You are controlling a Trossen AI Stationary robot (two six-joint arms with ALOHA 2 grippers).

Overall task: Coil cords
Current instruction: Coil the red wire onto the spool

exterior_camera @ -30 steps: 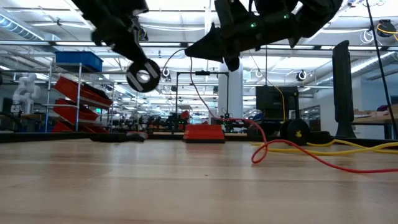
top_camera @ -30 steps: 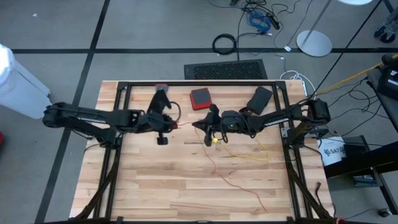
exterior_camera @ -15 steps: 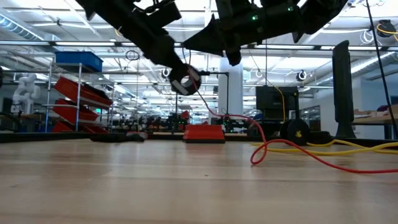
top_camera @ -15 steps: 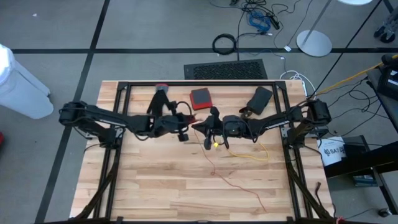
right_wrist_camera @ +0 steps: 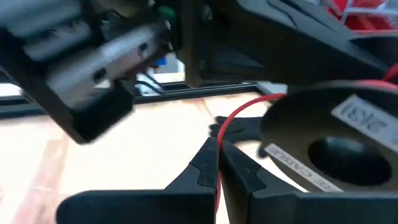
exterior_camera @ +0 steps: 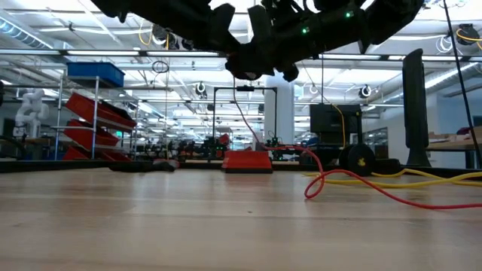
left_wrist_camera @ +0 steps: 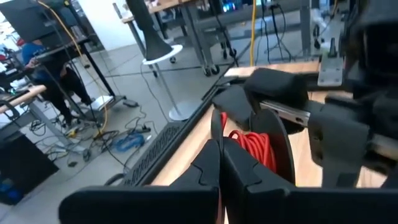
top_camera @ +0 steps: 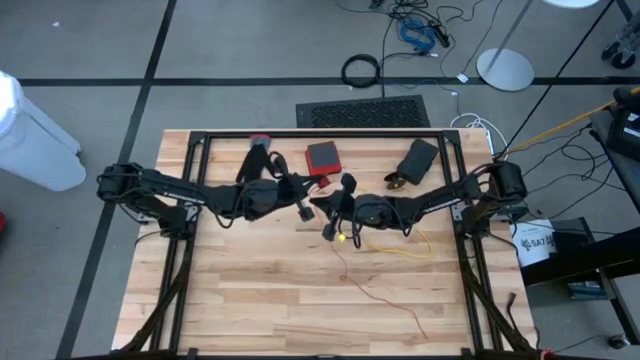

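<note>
Dark arms meet mid-table, left end effector [top_camera: 303,208] pinching the rim of a spool of red cord and right end effector [top_camera: 330,226] pinching the cord [right_wrist_camera: 239,112].

A red box [top_camera: 322,158] and a black pouch [top_camera: 416,158] lie near the wooden table's [top_camera: 250,300] far edge.

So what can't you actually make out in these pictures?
- High view: where the spool meets the left gripper, too small and hidden by the arms.
- Left wrist view: the spool, partly covered by the left gripper.
- Right wrist view: spool label, blurred and cut off.
</note>
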